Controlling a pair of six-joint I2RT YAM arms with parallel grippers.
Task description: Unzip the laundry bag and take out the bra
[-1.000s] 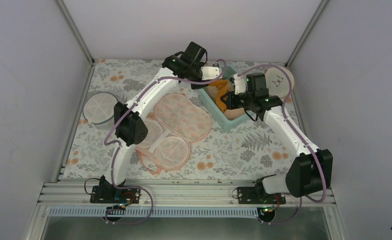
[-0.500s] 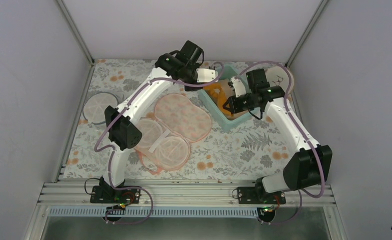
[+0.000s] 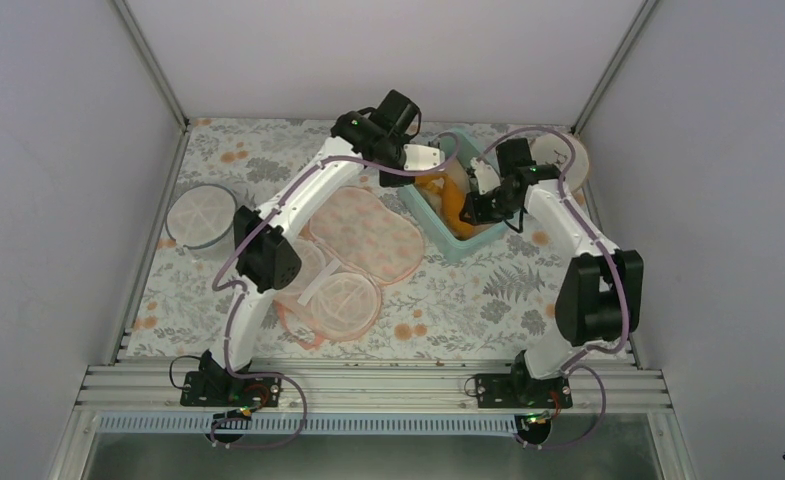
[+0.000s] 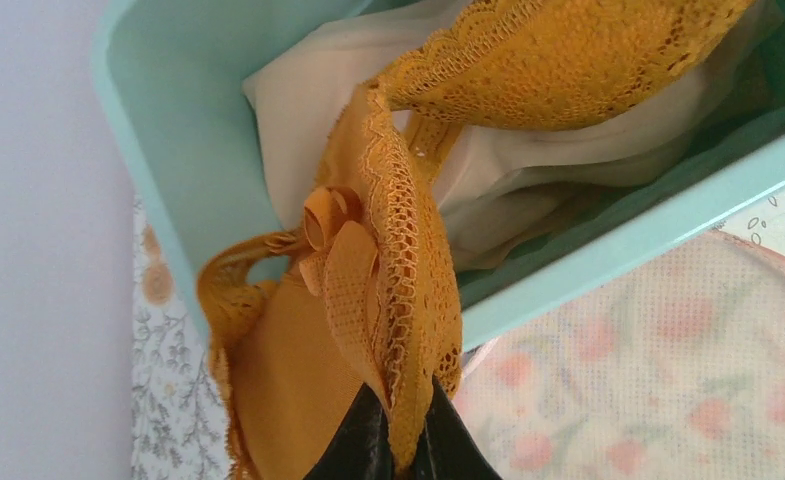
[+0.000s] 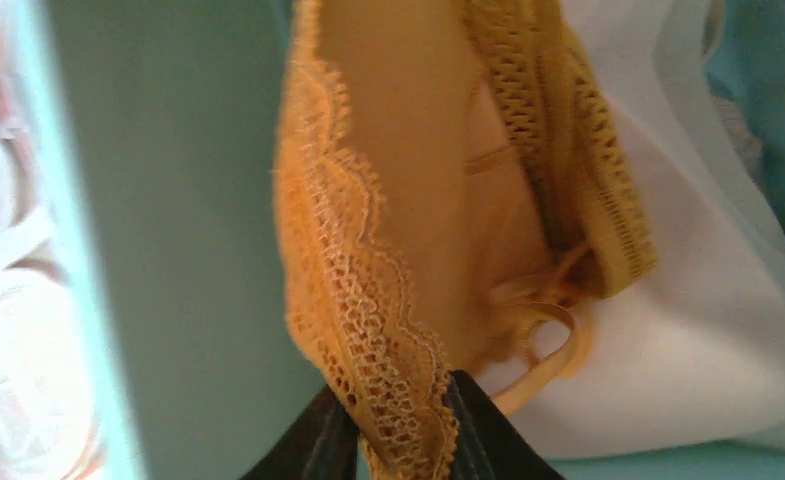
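Observation:
The laundry bag [image 3: 343, 255] lies open in the middle of the table, its peach-pink mesh halves spread with white spoked rings showing; a corner shows in the left wrist view [image 4: 688, 350]. The bright orange bra [image 3: 446, 195] hangs over a mint-green bin [image 3: 448, 245]. My left gripper [image 4: 402, 455] is shut on the bra's lace edge [image 4: 398, 260] at the bin's near rim. My right gripper [image 5: 400, 440] is opening on another lace edge of the bra [image 5: 388, 250] inside the bin. Both arms meet over the bin.
Pale beige cloth [image 4: 528, 160] fills the bin under the bra. A round white spoked drum [image 3: 201, 216] sits at the far left. Another round pale thing [image 3: 568, 160] lies at the back right corner. Grey walls close in on three sides.
The right gripper has moved down over the bin. The right arm's elbow has swung up and back.

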